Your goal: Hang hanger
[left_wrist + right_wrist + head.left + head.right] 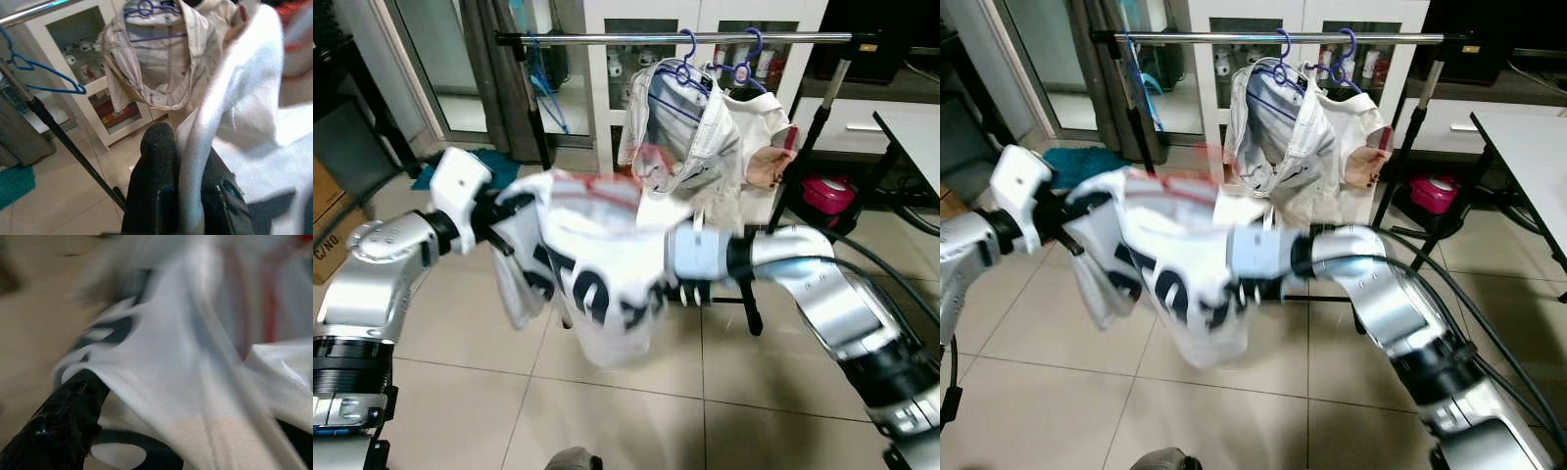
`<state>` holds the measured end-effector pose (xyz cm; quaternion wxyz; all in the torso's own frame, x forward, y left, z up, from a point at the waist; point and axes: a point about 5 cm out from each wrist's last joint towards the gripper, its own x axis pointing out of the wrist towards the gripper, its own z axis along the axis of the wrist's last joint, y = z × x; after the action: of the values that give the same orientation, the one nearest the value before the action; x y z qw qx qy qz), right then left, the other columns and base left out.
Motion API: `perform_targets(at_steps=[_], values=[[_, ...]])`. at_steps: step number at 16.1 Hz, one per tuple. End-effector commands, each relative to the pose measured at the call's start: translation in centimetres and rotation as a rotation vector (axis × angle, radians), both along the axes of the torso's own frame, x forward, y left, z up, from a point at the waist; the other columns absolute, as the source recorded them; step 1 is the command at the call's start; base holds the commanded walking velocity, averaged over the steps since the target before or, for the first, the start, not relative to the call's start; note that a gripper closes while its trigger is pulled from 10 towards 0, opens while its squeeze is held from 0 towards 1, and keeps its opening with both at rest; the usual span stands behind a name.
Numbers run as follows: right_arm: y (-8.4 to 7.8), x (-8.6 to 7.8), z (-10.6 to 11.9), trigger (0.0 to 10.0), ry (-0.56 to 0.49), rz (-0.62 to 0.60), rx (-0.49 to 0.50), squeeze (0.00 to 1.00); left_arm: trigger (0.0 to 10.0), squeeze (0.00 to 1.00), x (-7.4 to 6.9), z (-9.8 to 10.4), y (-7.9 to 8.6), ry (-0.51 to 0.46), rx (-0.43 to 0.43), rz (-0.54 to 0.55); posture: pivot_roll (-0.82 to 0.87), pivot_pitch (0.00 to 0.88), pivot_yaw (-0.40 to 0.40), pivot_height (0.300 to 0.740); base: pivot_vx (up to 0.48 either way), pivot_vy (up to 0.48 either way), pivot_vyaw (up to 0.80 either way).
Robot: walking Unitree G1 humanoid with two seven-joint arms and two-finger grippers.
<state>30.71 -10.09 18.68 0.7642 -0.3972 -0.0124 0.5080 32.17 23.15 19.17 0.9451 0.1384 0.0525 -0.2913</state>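
**A:** Looking through the head cameras, what do you have in front of you?

**B:** You have a white T-shirt point(597, 264) with black lettering stretched between both arms, in front of a clothes rail point(675, 38). Its red hanger point(607, 186) shows faintly along the shirt's top edge, blurred. Your left gripper point(514, 211) meets the shirt's left edge. Your right gripper point(680, 294) is at the shirt's right side. On the rail hang two purple hangers point(687, 69) carrying pale garments point(705, 137), and well to their left an empty blue hanger point(540, 83).

**A:** And the left wrist camera?

**B:** You see the two black fingers point(156, 186) clenched on a fold of the white shirt point(234, 122), the cloth running up between them. Beyond are the pale garments point(161, 63), the blue hanger point(44, 73) and a glass-fronted cabinet point(83, 54).

**A:** The right wrist camera?

**B:** It is blurred. One black finger point(58, 426) lies under the shirt's fabric point(186, 382), which drapes over it. You cannot tell whether that gripper is clenched or released.
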Motion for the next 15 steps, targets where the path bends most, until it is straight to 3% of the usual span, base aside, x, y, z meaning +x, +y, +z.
perform_targets(at_steps=[1,3,4,6,8,10,11,13,15], values=[[-0.8,1.3,1.3,10.0,-0.057,-0.115,0.059,0.0,0.0,0.0,0.3,1.2,0.4,-0.042,-0.046,0.035,0.0,0.0,0.086,0.74,0.0,0.0,0.0],[-1.6,2.6,3.1,10.0,-0.1,-0.264,0.262,0.0,0.0,0.0,-0.2,0.5,0.0,-0.028,-0.054,0.025,0.0,0.0,0.083,0.74,0.0,0.0,0.0],[-1.8,2.6,3.2,10.0,-0.111,-0.283,0.299,1.0,0.0,0.0,-0.3,0.3,-0.2,-0.022,-0.066,0.028,0.0,0.0,0.079,0.74,0.0,0.0,0.0],[-1.8,2.5,2.9,10.0,-0.105,-0.29,0.338,1.0,0.0,0.0,-0.6,0.0,-0.7,-0.024,-0.105,0.043,0.0,0.0,0.077,0.74,0.0,0.0,0.0],[-0.9,1.8,1.1,10.0,-0.108,-0.271,0.316,1.0,0.0,0.0,-0.9,0.1,-1.5,-0.045,-0.174,0.05,0.0,0.0,0.062,0.74,0.0,0.0,0.0],[1.0,-0.4,-0.5,10.0,-0.125,-0.063,0.212,1.0,0.0,0.0,-1.0,0.0,-1.8,-0.049,-0.175,0.056,0.01,0.0,0.062,0.74,0.0,0.0,0.0],[1.3,-0.8,-0.7,10.0,-0.188,-0.042,0.206,1.0,0.0,0.0,-1.1,-0.1,-1.9,-0.048,-0.171,0.067,0.01,0.0,0.059,0.74,0.0,0.0,0.0],[0.7,-0.2,0.2,10.0,-0.298,-0.101,0.212,1.0,0.0,0.0,-1.3,-0.3,-1.9,-0.042,-0.13,0.057,0.01,0.0,0.062,0.74,0.0,0.0,0.0],[0.4,0.1,0.2,10.0,-0.277,-0.118,0.216,1.0,0.0,0.0,-1.4,-0.3,-1.8,-0.039,-0.116,0.051,0.0,0.0,0.063,0.74,0.0,0.0,0.0]])
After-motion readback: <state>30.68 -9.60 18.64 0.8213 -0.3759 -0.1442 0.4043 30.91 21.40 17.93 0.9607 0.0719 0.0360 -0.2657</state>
